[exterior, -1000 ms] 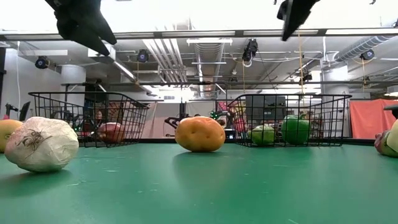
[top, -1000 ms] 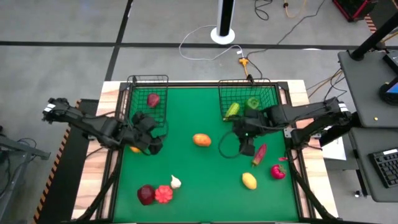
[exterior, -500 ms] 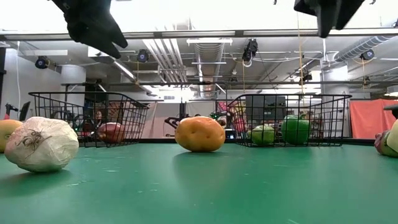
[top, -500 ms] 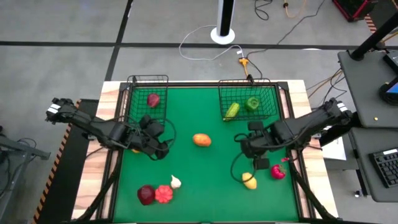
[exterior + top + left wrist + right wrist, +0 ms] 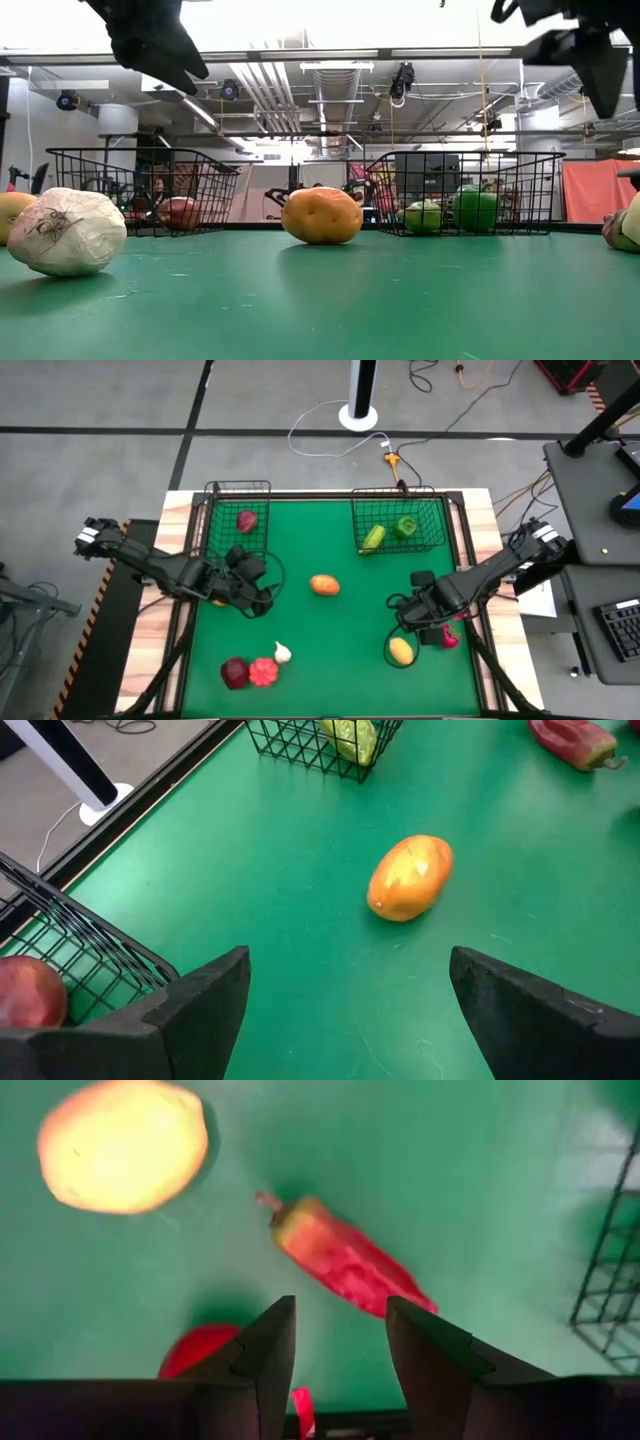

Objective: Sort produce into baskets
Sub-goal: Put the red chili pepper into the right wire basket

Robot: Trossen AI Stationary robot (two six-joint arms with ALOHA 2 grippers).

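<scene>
My left gripper (image 5: 254, 596) is open and empty over the mat's left side, facing the orange potato-shaped piece (image 5: 409, 877); an orange piece (image 5: 217, 600) lies under its arm. My right gripper (image 5: 340, 1355) is open, just above a red chilli pepper (image 5: 345, 1260), with a yellow lemon (image 5: 122, 1145) and a red piece (image 5: 200, 1348) beside it. In the high view the arm hides the pepper. The left basket (image 5: 238, 484) holds a red apple (image 5: 246, 520). The right basket (image 5: 395, 490) holds two green pieces (image 5: 373, 538).
A white garlic (image 5: 283, 652), a red tomato (image 5: 263, 672) and a dark maroon piece (image 5: 234, 673) lie near the mat's front left. The orange potato-shaped piece (image 5: 324, 584) lies mid-mat, with bare green mat around it. Both baskets stand at the far edge.
My right gripper has gone from beside the right basket toward the table's near edge and a little right, and now stands over the red pepper by the lemon. My left gripper has shifted slightly toward the table's right and near edge.
</scene>
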